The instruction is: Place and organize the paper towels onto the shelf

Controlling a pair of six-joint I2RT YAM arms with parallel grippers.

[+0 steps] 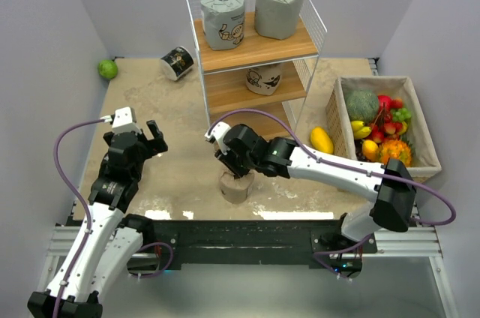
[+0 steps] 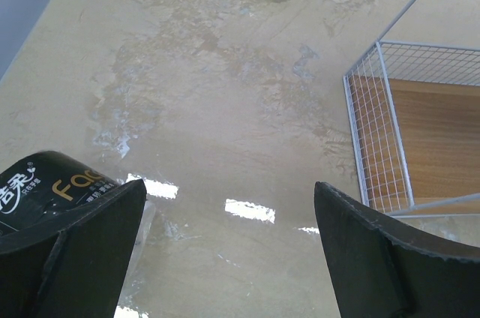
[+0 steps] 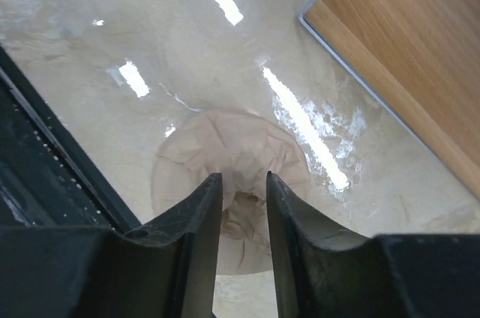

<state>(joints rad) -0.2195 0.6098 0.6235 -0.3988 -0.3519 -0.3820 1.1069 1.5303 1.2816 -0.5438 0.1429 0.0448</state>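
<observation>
Grasping 1 beige roll (image 1: 235, 187): right fingers (image 3: 195, 243) nearly shut over its top (grip unclear), left fingers (image 2: 75, 250) spread empty. Next: lift onto shelf (image 1: 251, 55).

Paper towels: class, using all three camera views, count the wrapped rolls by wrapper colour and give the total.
Grey rolls: 2
Beige rolls: 2
Black rolls: 2
Total: 6
</observation>
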